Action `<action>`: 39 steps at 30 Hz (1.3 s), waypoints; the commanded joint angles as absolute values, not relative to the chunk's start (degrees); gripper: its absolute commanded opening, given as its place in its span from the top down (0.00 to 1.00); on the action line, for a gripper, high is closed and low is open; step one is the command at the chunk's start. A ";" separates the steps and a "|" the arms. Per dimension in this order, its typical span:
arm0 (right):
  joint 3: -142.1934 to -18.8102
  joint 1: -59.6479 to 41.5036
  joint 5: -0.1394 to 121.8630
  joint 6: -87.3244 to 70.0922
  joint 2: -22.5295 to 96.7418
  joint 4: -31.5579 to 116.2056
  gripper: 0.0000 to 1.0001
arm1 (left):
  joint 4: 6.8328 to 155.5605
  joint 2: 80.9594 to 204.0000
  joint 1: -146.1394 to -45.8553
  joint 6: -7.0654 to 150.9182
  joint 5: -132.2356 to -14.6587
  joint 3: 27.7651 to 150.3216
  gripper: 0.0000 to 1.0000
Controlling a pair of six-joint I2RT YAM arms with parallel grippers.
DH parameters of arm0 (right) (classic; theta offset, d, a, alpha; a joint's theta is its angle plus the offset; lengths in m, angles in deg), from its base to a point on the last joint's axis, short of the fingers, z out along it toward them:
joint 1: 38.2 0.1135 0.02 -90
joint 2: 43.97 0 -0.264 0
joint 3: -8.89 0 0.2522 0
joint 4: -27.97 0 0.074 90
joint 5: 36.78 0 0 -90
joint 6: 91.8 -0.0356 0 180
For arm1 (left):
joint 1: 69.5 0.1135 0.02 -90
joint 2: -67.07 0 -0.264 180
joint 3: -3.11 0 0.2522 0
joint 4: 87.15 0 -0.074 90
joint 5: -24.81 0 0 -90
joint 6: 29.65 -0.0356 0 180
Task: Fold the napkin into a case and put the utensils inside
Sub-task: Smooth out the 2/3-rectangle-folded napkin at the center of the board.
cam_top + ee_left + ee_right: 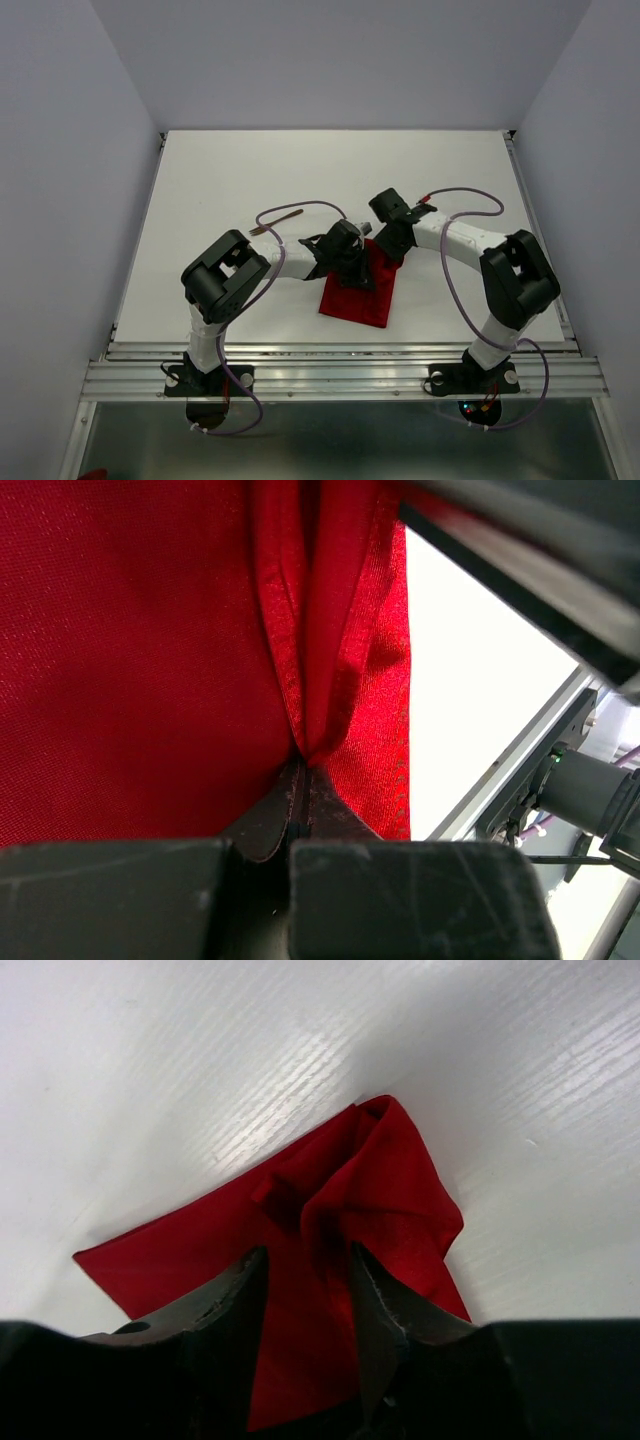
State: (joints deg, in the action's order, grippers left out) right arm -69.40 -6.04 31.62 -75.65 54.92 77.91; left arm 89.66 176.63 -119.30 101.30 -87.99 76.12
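The red napkin point(357, 293) lies folded into a narrow shape on the white table point(250, 170), between my two arms. My left gripper point(303, 765) is shut on a pinched ridge of the napkin point(130, 660) near its middle. My right gripper point(308, 1255) is open just above the napkin's bunched corner point(390, 1185), and a raised fold runs between its fingers without being clamped. In the top view the left gripper point(350, 262) and right gripper point(392, 246) meet over the cloth. A thin brown utensil point(278, 224) lies behind the left arm, partly under its cable.
An aluminium rail point(340, 370) runs along the table's near edge, by both arm bases. Purple cables loop over each arm point(300, 208). Pale walls close in the table on the left, right and back.
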 commanded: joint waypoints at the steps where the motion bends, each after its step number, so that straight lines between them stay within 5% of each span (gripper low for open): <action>1: -68.59 -6.03 33.26 -70.46 51.74 74.43 0.53 | 90.69 175.88 -119.33 100.95 -86.98 76.38 1.00; 10: -66.66 -6.03 34.24 -67.72 45.94 75.82 0.47 | 90.44 175.01 -118.89 100.69 -87.51 76.73 1.00; 39: -49.08 -6.03 40.30 -67.28 25.99 72.31 0.49 | 80.77 171.49 -115.55 94.80 -90.41 82.97 1.00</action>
